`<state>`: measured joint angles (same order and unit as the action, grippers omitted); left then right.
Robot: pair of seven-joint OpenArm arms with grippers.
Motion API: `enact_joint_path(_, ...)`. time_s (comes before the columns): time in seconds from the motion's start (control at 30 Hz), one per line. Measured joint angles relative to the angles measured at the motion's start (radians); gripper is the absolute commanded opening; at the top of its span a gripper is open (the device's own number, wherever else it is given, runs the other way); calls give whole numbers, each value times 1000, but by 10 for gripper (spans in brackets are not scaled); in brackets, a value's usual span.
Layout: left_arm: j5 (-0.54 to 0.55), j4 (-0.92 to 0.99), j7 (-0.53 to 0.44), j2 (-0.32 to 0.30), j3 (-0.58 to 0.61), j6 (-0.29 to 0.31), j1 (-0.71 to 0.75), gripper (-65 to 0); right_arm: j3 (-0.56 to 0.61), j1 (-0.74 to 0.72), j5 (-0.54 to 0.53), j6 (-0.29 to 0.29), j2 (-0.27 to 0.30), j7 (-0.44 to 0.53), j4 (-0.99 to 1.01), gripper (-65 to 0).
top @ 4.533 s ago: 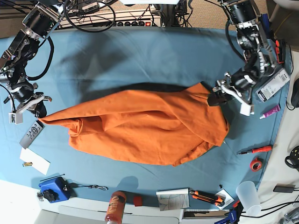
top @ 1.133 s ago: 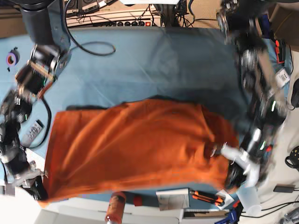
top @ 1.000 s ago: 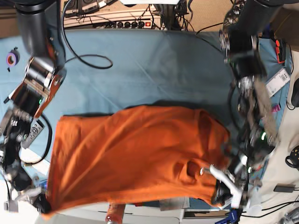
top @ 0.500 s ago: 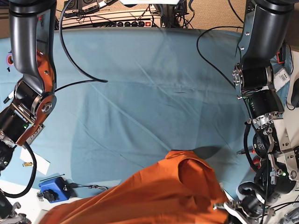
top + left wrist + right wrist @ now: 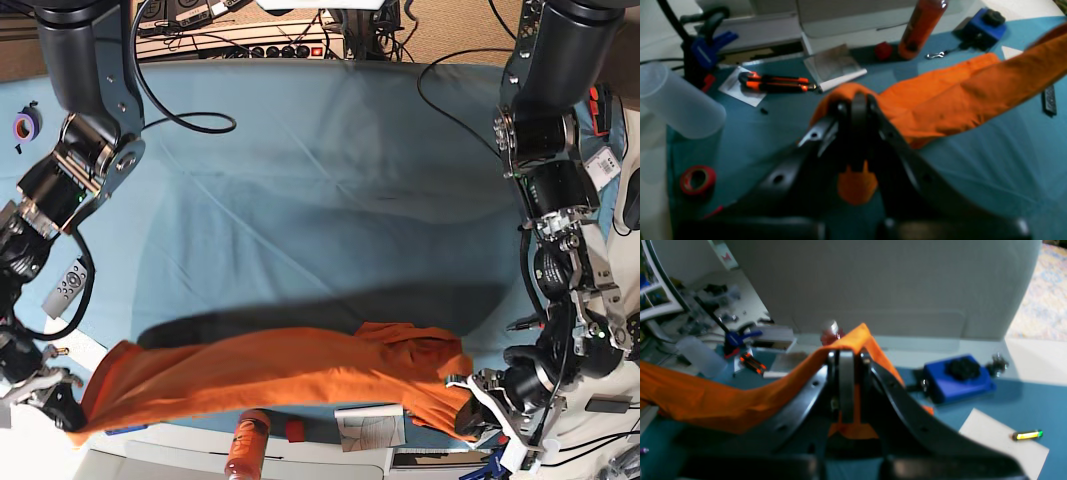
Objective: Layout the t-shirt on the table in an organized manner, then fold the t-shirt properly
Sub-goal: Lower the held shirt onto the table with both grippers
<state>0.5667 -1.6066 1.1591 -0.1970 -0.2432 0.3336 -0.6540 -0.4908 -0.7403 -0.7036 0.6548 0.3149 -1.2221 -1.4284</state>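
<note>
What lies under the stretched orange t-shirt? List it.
Under the t-shirt, held off the table, its shadow falls on bare teal cloth. Its near edge hides part of the blue box; anything else beneath is hidden.

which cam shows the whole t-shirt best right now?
Base view: the t-shirt shows end to end, stretched between both tools along the table's near edge. Each wrist view shows only the pinched corner and part of the cloth.

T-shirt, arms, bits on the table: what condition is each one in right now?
t-shirt: stretched between both end effectors, bunched, not laid flat.
left end effector: shut on one end of the shirt.
right end effector: shut on the other end.
table: covered in teal cloth, slightly creased.
plastic cup: standing upright.
red tape roll: lying flat.
orange bottle: standing upright.
</note>
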Motion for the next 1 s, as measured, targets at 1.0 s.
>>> enact_joint_path(1.0, -23, 594, 52, -79, 0, 67, -589, -650, 271, -375, 437, -224, 10, 327, 82, -650)
